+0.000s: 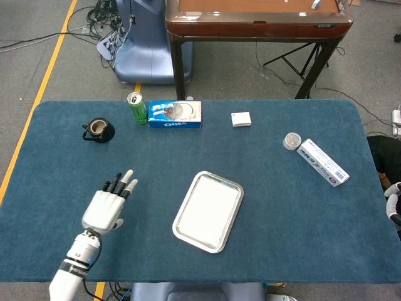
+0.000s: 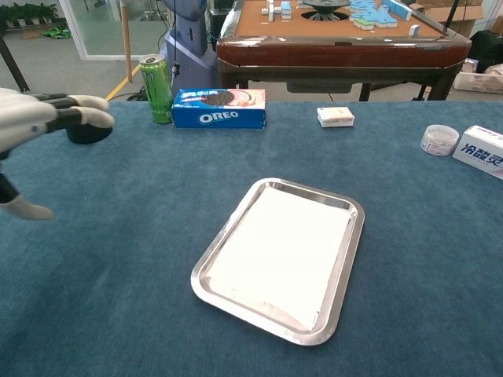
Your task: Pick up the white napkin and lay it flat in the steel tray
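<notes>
The white napkin (image 1: 210, 210) (image 2: 281, 253) lies flat inside the steel tray (image 1: 180, 221) (image 2: 348, 261) near the table's front middle. My left hand (image 1: 108, 205) (image 2: 35, 126) hovers over the blue cloth well left of the tray, fingers stretched out and apart, holding nothing. At the far right edge of the head view a small part of my right hand (image 1: 393, 202) shows beside the table; its fingers cannot be read.
Along the back stand a black pot (image 1: 98, 130) (image 2: 79, 123), a green can (image 1: 137, 107) (image 2: 158, 87), an Oreo box (image 1: 175, 114) (image 2: 219, 108) and a small white box (image 1: 241, 119) (image 2: 335, 117). At the right lie a round tin (image 1: 291, 141) (image 2: 438, 140) and a toothpaste box (image 1: 322, 162) (image 2: 483, 151).
</notes>
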Controlling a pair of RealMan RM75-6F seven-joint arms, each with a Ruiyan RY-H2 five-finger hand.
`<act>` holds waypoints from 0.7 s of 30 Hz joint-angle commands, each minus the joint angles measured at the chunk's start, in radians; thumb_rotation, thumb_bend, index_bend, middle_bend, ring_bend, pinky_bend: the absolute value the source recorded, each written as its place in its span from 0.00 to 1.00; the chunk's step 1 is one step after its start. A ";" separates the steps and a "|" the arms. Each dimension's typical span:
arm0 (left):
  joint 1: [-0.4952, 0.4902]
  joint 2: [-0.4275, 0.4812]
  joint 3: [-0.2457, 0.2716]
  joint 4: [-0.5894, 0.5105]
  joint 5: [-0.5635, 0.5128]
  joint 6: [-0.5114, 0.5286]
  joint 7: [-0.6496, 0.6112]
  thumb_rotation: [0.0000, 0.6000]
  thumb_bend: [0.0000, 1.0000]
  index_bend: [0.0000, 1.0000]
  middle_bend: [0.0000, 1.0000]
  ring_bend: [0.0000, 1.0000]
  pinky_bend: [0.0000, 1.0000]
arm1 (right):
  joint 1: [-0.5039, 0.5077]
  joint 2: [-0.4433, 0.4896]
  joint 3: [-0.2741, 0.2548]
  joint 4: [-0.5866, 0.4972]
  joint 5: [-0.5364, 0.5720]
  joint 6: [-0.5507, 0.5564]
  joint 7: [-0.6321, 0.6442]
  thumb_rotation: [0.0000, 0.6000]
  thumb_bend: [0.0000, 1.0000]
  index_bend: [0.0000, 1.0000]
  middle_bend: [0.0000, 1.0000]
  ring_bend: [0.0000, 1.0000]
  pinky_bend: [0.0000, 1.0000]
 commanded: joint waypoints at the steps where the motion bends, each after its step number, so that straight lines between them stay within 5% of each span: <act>1: 0.085 0.058 0.068 0.044 0.091 0.057 -0.080 1.00 0.08 0.11 0.02 0.00 0.23 | 0.006 -0.011 -0.005 0.004 -0.007 -0.002 -0.016 1.00 0.54 0.55 0.57 0.45 0.56; 10: 0.272 0.116 0.115 0.147 0.148 0.184 -0.277 1.00 0.08 0.12 0.02 0.00 0.23 | 0.011 -0.039 -0.001 -0.026 0.047 -0.011 -0.156 1.00 0.42 0.55 0.57 0.45 0.56; 21: 0.346 0.169 0.061 0.226 0.112 0.140 -0.454 1.00 0.08 0.14 0.02 0.00 0.23 | 0.038 -0.031 0.001 -0.119 0.197 -0.102 -0.344 1.00 0.42 0.55 0.57 0.45 0.56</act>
